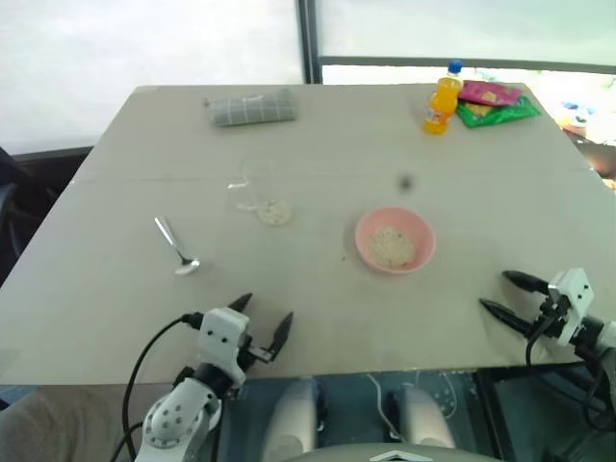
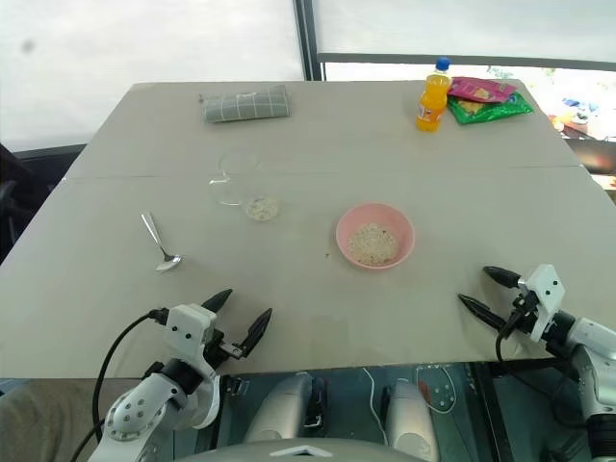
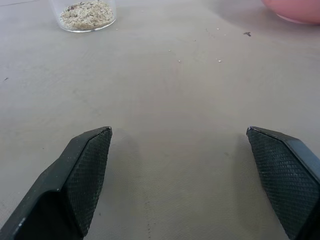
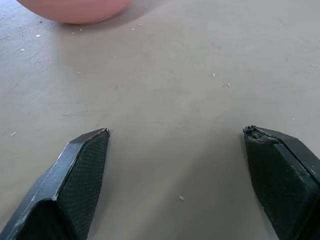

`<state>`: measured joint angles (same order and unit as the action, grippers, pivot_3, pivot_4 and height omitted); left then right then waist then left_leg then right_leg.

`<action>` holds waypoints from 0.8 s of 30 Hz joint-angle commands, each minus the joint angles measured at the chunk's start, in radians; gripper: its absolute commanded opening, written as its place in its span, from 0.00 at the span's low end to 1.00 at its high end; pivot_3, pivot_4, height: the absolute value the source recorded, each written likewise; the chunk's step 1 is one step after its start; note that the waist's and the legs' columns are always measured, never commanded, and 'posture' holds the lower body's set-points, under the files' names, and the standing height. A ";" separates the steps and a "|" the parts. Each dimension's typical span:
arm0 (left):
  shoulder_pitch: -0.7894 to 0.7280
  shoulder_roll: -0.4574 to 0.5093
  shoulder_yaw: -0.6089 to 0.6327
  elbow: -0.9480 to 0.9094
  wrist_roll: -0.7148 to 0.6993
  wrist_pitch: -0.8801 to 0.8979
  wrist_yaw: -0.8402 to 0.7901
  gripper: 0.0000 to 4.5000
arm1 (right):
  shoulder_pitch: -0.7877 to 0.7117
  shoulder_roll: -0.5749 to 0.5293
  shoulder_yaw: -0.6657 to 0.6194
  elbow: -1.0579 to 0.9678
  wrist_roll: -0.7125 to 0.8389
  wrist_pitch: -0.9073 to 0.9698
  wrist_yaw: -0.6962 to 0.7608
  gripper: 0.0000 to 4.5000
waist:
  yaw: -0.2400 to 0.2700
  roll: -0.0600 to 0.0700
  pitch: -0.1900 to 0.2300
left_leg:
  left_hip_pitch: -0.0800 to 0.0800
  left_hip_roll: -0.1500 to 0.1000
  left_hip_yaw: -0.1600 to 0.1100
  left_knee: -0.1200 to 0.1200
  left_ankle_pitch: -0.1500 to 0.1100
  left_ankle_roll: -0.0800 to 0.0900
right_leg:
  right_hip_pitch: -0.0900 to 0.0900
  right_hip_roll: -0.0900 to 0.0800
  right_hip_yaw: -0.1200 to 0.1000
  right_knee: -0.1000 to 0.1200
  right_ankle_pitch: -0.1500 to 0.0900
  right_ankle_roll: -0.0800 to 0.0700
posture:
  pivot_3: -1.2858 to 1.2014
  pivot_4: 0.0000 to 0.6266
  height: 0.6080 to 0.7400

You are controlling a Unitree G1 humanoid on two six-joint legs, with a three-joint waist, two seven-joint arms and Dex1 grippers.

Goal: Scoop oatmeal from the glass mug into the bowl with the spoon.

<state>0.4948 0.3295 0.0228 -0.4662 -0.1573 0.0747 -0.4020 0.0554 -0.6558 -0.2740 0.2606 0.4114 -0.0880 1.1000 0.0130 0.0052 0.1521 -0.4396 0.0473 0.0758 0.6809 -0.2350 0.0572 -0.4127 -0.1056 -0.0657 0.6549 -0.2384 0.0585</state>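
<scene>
The left gripper [image 1: 259,323], two black fingers spread wide apart and holding nothing, was seen poised over the near edge of the pale grey table [image 1: 115,289]. The right gripper [image 1: 506,293], likewise spread and empty, was seen at the table's near right edge.

Taking the small round pink bowl [image 1: 395,240] as the clock's centre, with twelve at the far edge of the table, the small clear glass mug [image 1: 258,195] stood at about ten o'clock, well apart from it, with a thin layer of pale beige, flaky oatmeal [image 1: 276,212] at its bottom. More of the same oatmeal lay already in the bowl. The slim shiny silver spoon [image 1: 176,246] lay flat at nine o'clock, beyond the mug, its head turned towards the near edge.

The step in hand was judged to be the picking up of the spoon, which lay nearer the left gripper. It would best be taken by the thin handle, well back from the head, the fingers being brought down on either side of it. A flat, slim handle was thought likely to slip, so a square, firm closing was advised. The mug, being nearly invisible, should be approached with care.
</scene>
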 commanded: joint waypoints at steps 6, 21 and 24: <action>-0.006 0.005 0.017 0.030 0.000 0.013 -0.003 1.00 | -0.018 0.013 0.038 0.005 -0.013 0.003 0.011 0.96 | 0.000 0.000 0.000 | 0.001 0.000 0.000 0.000 0.000 0.000 | 0.000 0.000 0.000 0.000 0.000 0.000 | 0.52 0.24 0.83; -0.009 -0.004 0.027 0.000 -0.015 0.053 0.007 1.00 | -0.015 0.029 0.044 -0.011 -0.010 0.009 0.008 0.96 | 0.000 0.000 0.000 | 0.001 0.000 0.000 -0.001 0.000 0.000 | 0.000 0.000 0.000 0.000 0.000 0.000 | 0.52 0.24 0.83; -0.023 -0.024 0.042 -0.019 -0.024 0.084 0.040 1.00 | -0.027 0.030 0.046 -0.021 -0.003 0.016 0.013 0.96 | -0.001 0.000 0.000 | 0.001 0.000 0.000 -0.001 0.000 0.000 | 0.000 0.000 0.000 0.000 0.000 0.000 | 0.52 0.24 0.83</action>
<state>0.4701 0.3105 0.0426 -0.4758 -0.1766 0.1341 -0.3873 0.0282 -0.6290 -0.2460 0.2535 0.4043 -0.0860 1.1018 0.0121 0.0050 0.1523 -0.4383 0.0478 0.0758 0.6801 -0.2351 0.0571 -0.4126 -0.1056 -0.0653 0.6551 -0.2384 0.0585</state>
